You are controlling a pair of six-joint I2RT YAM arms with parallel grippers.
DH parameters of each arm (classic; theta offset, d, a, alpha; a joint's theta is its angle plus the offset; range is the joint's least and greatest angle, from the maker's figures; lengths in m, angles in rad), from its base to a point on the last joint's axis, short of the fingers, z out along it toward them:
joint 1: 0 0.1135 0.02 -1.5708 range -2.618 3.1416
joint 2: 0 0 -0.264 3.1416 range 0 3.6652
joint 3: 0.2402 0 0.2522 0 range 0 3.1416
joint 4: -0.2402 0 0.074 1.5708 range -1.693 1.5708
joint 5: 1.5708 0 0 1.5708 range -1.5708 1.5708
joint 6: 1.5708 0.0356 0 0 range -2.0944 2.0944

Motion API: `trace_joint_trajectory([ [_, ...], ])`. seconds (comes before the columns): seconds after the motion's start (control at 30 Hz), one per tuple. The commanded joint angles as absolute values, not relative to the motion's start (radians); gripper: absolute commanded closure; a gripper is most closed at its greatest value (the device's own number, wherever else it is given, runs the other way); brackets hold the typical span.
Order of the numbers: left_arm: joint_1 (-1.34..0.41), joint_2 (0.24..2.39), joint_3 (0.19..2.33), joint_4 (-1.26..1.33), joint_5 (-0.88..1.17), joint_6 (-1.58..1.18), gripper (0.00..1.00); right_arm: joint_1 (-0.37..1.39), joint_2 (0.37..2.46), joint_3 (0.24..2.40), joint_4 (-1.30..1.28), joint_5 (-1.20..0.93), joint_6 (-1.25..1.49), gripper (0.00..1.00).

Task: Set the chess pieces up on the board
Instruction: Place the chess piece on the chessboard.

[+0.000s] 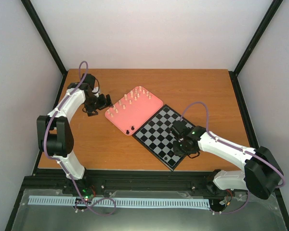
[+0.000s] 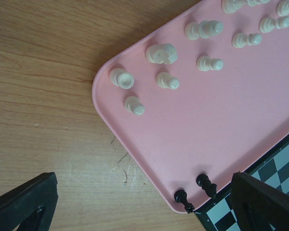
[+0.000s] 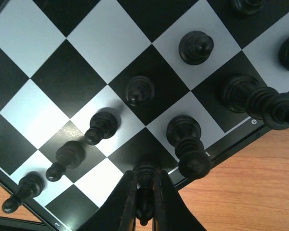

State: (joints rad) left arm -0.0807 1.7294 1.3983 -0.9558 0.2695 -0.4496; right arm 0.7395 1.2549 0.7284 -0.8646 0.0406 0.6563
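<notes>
Left tool (image 1: 101, 102) hangs spread and empty beside the tray (image 2: 221, 125), likely lining up on the cream pieces (image 2: 161, 53) there. Over on the board (image 1: 156, 132), the right tool (image 3: 145, 202) is pinching a black piece (image 3: 145, 173) at the edge row, seemingly seating it.

White left arm (image 1: 71, 102), white right arm (image 1: 225, 148), black joints (image 1: 55, 137), purple cables (image 1: 198, 105), black left claw (image 1: 104, 101), black right claw (image 3: 145, 195)

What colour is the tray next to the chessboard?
The tray is pink; the left wrist view shows it best.
</notes>
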Motion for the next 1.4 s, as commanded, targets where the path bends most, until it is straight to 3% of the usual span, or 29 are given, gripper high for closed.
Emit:
trace_joint_trajectory([
  [0.0,-0.087,1.727,1.431,-0.942,0.265,-0.452,0.0,0.724,1.26,0.714,-0.841,0.05,0.683,0.97],
  [0.63,-0.086,1.735,1.431,-0.944,0.265,-0.452,0.0,0.715,1.305,0.718,-0.818,0.042,0.667,0.94],
  [0.77,-0.087,1.734,1.431,-0.942,0.264,-0.451,0.0,0.714,1.309,0.716,-0.819,0.041,0.668,0.85],
  [1.37,-0.087,1.726,1.429,-0.944,0.264,-0.451,0.0,0.725,1.203,0.867,-0.962,-0.03,0.597,0.67],
])
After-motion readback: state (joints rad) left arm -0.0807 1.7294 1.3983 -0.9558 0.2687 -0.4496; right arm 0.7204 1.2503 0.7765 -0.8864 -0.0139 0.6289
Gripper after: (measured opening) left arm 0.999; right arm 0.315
